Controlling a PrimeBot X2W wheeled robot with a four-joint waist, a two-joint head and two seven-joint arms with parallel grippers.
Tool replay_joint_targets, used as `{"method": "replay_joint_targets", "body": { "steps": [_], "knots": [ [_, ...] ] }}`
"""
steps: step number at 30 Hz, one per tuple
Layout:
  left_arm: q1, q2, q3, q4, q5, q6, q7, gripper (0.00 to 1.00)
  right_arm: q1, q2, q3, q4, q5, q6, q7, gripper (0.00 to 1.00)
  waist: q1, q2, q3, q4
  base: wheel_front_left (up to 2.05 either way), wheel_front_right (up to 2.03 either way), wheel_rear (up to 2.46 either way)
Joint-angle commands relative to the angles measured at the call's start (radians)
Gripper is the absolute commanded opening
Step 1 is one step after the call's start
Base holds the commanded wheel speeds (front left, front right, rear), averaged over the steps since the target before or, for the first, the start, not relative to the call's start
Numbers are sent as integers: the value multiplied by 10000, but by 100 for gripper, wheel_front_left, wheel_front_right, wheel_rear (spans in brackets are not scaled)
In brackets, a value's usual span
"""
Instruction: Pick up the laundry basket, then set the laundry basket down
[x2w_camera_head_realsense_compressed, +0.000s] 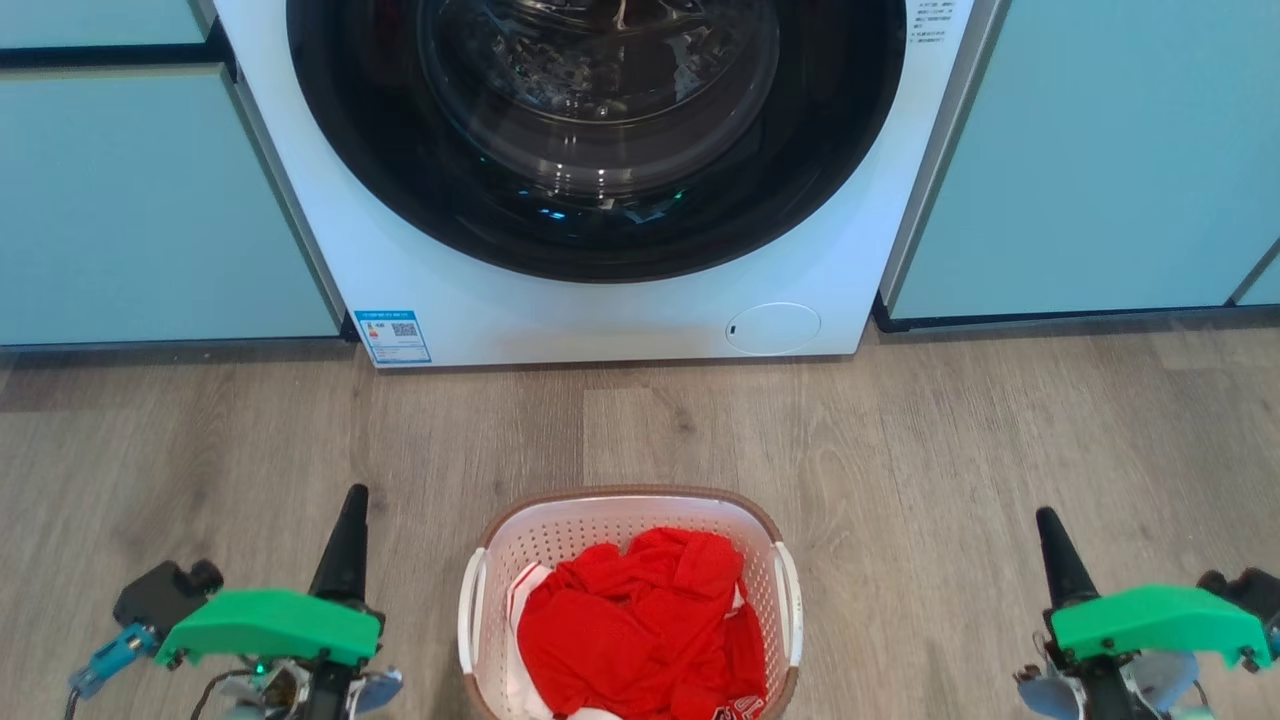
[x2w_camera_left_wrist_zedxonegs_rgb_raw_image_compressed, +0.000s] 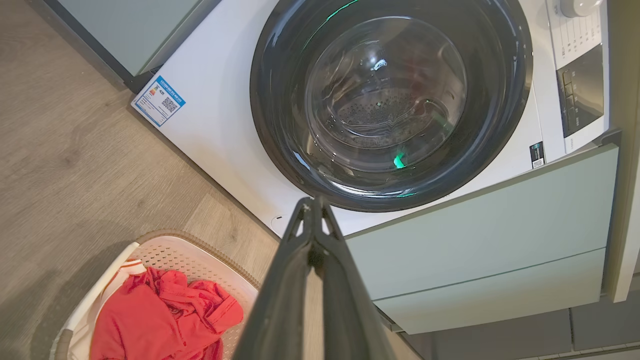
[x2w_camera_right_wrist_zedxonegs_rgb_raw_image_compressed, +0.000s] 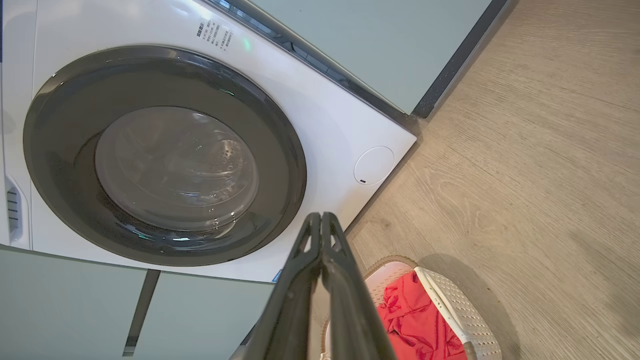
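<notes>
Our left hand (x2w_camera_head_realsense_compressed: 354, 497) and right hand (x2w_camera_head_realsense_compressed: 1047, 517), fingers pressed together and holding nothing, flank the basket (x2w_camera_head_realsense_compressed: 560, 535), which stands on the floor (x2w_camera_head_realsense_compressed: 900, 450) between them, red clothes (x2w_camera_head_realsense_compressed: 640, 620) inside. We judge it centred within reach of both, facing the washer (x2w_camera_head_realsense_compressed: 600, 330) beyond.

Left fingers (x2w_camera_head_realsense_compressed: 345, 550), right fingers (x2w_camera_head_realsense_compressed: 1060, 565): each pair tip-to-tip (the pairs well apart)

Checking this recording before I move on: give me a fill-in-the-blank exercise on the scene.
The basket holds ____ clothes. It stands on the ____ before the washing machine. Neither the left hand nor the right hand touches it; each hand's fingers are pressed ____.
Missing words: red; floor; together.
</notes>
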Motion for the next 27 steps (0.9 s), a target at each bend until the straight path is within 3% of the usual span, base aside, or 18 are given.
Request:
{"method": "replay_joint_targets", "body": {
  "steps": [1, 27],
  "knots": [
    [-583, 169, 377, -254, -302, -119, 98, 0, -614, -233, 59, -269, 269, 8, 82, 0, 0, 0, 7, -11, 0, 0, 0],
    [-974, 160, 1095, 98, -2952, -398, 830, 0, -1103, -253, -240, 74, 2579, 11, 802, 0, 0, 0, 108, -195, 0, 0, 0]
  ]
}}
